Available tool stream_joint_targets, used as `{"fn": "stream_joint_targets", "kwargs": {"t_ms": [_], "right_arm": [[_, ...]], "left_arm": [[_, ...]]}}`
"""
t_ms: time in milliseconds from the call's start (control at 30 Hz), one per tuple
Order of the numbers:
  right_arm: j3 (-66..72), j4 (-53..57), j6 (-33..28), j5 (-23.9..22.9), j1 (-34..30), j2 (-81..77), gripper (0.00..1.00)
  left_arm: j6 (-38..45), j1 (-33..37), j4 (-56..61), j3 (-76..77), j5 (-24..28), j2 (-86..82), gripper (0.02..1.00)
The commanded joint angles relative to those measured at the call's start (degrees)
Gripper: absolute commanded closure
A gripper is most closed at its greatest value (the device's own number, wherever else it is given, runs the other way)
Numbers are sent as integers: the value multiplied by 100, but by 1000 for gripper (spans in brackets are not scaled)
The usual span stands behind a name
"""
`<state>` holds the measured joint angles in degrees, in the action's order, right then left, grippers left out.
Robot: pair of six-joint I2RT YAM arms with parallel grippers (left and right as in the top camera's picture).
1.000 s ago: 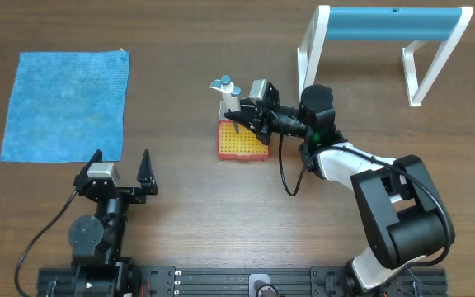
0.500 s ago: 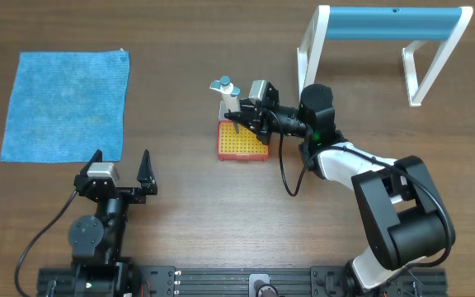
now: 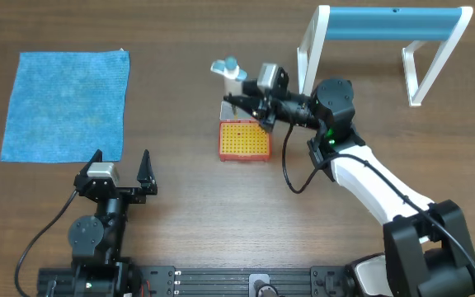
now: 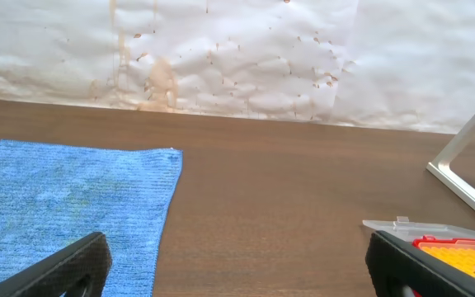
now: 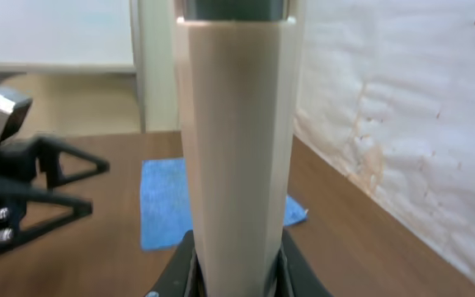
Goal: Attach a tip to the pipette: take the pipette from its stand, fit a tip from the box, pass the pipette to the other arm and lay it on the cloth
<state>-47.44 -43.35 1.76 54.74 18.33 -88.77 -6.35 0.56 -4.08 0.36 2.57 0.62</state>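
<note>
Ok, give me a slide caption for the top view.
Right tool holds the pipette near the orange tip box; left tool rests open near the blue cloth.

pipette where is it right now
Top view, just above centre: the pipette is held in the right gripper, showing just up the picture from the orange tip box.

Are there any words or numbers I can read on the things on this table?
None: no word, number or sign can be read here.
The pipette, the orange tip box, the blue cloth and the white and blue stand all show plain surfaces with no print.
</note>
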Motion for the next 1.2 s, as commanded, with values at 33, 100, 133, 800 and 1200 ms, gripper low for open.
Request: {"fn": "stream_joint_targets", "kwargs": {"t_ms": [33, 100, 133, 800, 1200], "right_arm": [[-1384, 1836, 247, -103, 173, 195, 925], [-1628, 2052, 251, -155, 229, 195, 923], [-1631, 1980, 251, -155, 227, 201, 925], [-1628, 2256, 256, -151, 214, 199, 925], [-1628, 2253, 273, -153, 212, 199, 923]], "left_arm": [[-28, -24, -48, -4, -63, -42, 23], [-28, -24, -48, -4, -61, -42, 20], [-31, -24, -48, -4, -63, -42, 20], [-179, -24, -24, -4, 83, -42, 20], [-695, -20, 1373, 354, -354, 328, 23]]}}
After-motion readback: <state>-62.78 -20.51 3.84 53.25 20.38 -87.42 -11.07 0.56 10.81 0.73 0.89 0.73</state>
